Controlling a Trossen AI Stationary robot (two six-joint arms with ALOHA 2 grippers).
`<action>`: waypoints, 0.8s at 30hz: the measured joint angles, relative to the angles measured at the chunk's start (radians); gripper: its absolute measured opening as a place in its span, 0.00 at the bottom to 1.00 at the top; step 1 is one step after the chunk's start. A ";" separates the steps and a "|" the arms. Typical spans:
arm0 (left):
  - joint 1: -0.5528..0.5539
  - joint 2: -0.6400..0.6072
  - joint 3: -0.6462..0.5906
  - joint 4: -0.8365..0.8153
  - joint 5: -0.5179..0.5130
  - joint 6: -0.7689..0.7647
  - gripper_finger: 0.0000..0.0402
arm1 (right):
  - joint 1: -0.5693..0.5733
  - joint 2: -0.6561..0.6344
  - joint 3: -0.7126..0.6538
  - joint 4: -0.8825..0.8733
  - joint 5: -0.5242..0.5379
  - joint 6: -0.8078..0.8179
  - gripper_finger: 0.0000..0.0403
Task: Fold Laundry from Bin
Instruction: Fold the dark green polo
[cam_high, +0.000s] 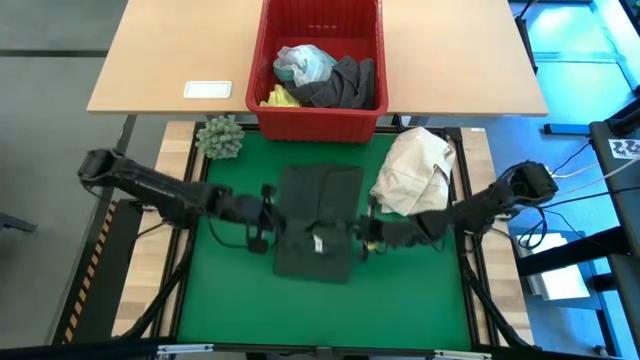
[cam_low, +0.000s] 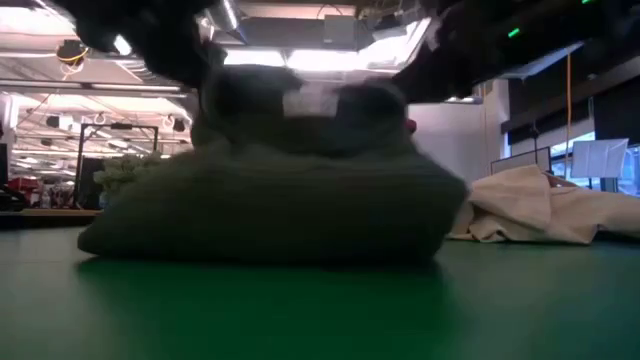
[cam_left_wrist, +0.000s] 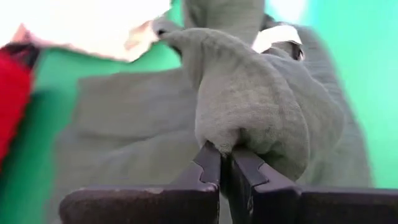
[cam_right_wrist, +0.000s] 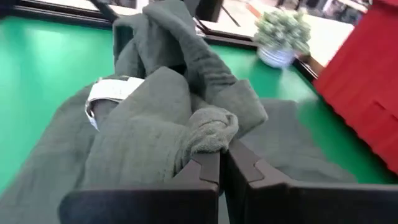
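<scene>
A dark green-grey soft cloth garment lies spread on the middle of the green tabletop. The left gripper has its fingers pinched tight on a bunched fold at one side of it, and the right gripper pinches a fold at the opposite side. The bright red slotted plastic bin stands past the tabletop's far edge, holding more garments. A cream-white cloth bundle rests near the far right corner.

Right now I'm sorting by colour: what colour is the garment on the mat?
Dark grey-green garment, plain with a white tag; clearest in the right wrist view.
</scene>
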 joint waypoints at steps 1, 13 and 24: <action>0.041 -0.011 -0.020 0.020 0.010 0.015 0.00 | -0.036 0.000 -0.002 0.001 -0.022 0.000 0.00; 0.479 0.089 -0.087 0.203 0.296 0.156 0.00 | -0.333 0.012 -0.004 -0.127 -0.147 0.074 0.00; 0.588 0.341 -0.087 0.253 0.293 0.137 0.01 | -0.454 0.166 -0.003 -0.208 -0.269 0.159 0.03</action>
